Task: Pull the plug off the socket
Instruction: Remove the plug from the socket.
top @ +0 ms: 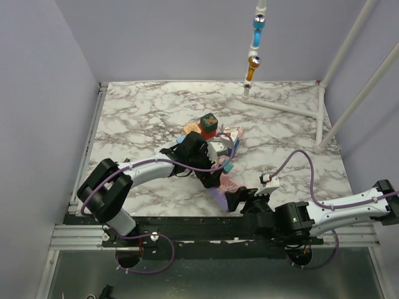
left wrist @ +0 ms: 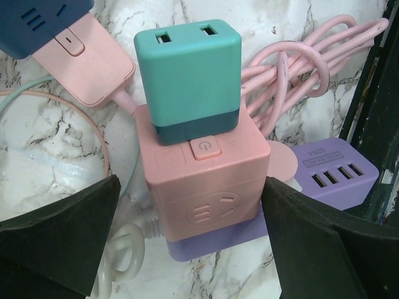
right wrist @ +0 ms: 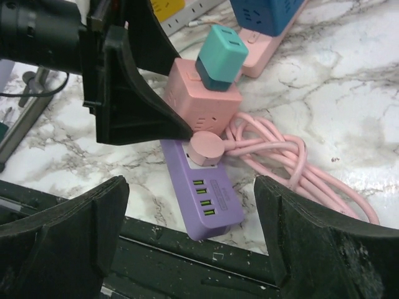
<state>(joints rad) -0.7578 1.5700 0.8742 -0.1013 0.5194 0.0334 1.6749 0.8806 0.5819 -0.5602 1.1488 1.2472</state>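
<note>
A purple socket strip lies at the table's front edge. A round pink plug sits in it, and its pink cable is coiled to the right. A pink cube socket also stands on the strip, with a teal adapter plugged into its top. My left gripper is open, one finger on each side of the pink cube, and no contact shows. My right gripper is open just in front of the strip's near end and holds nothing. Seen from above, the left gripper covers the cube and the right gripper is beside the strip.
A blue cube socket on a pink strip lies just behind the cluster. A green and red block stands further back. A white pipe frame stands at the right rear. The black front rail runs right under the strip's end.
</note>
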